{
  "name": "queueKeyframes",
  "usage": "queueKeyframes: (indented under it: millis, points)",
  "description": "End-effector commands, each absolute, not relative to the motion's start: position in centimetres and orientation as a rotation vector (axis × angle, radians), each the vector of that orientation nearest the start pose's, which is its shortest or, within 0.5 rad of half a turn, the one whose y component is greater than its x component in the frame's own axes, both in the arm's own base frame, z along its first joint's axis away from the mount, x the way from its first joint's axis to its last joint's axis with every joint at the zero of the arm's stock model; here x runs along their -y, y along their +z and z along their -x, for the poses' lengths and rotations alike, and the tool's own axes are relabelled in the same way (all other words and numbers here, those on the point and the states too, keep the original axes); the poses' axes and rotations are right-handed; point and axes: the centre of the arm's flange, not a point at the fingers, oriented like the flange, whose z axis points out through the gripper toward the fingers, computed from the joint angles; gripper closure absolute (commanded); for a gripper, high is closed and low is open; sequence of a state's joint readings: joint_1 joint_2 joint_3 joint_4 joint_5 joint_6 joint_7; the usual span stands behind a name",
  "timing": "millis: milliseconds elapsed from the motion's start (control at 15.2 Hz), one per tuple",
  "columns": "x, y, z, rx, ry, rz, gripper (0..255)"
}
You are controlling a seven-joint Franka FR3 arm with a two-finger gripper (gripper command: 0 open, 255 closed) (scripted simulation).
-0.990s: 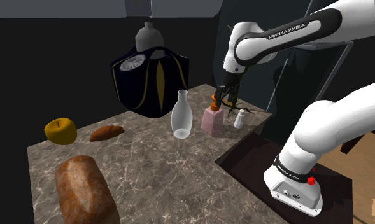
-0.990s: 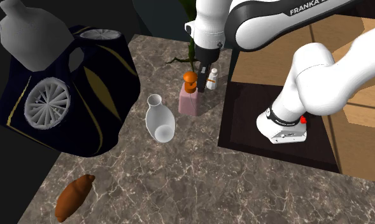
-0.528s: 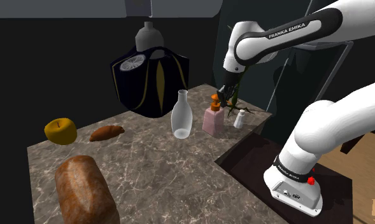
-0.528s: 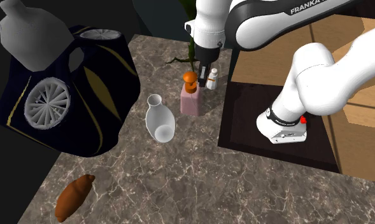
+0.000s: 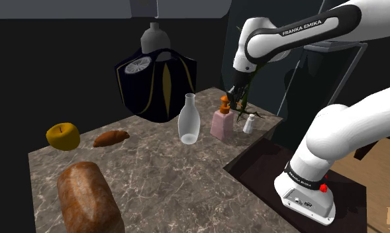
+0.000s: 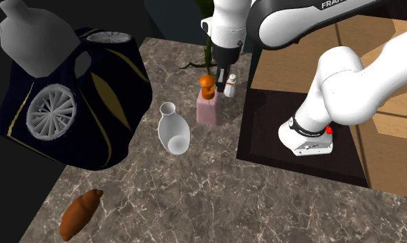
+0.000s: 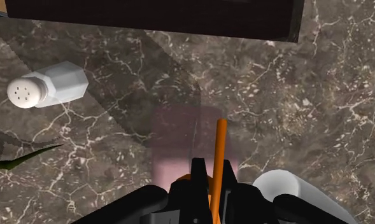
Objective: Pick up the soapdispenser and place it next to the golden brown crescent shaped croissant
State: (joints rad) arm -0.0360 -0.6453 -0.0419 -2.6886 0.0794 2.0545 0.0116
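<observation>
The marble counter [image 5: 167,179] carries one of each thing: one pink dispenser [image 5: 221,124] with an orange pump, one brown croissant [image 5: 110,138], one pale vase [image 5: 188,122], one white shaker [image 5: 250,123], one yellow apple [image 5: 62,136], one brown loaf [image 5: 87,196] and one dark bag [image 5: 157,83] with a grey jug [image 5: 154,38] rising behind it. There is one arm with one black gripper [image 7: 211,186], which has two fingers [image 7: 197,177]. In the wrist view the fingers stand only a narrow gap apart, and the orange pump sits in that gap, its thin spout running out from between them. They look clenched on the pump rather than released. The pink body shows just beyond the fingertips. The dispenser stands upright between the vase and the shaker, near the counter edge by the stand. Whether its base touches the marble cannot be told. In the shoulder view the croissant lies well apart from it, toward that view's left, between the apple and the vase. The loaf lies nearest the camera. In the second exterior view the croissant lies near the lower left corner, and the dispenser stands far up the counter under the arm's wrist.
</observation>
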Motion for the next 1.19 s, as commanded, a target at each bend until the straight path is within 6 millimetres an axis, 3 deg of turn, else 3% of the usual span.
queueKeyframes:
  millis: [0,1122]
  points:
    - [2.3,43.9,-34.5,-0.179,-0.019,3.041,255]
    - [2.3,52.8,-34.5,-0.179,-0.019,3.041,255]
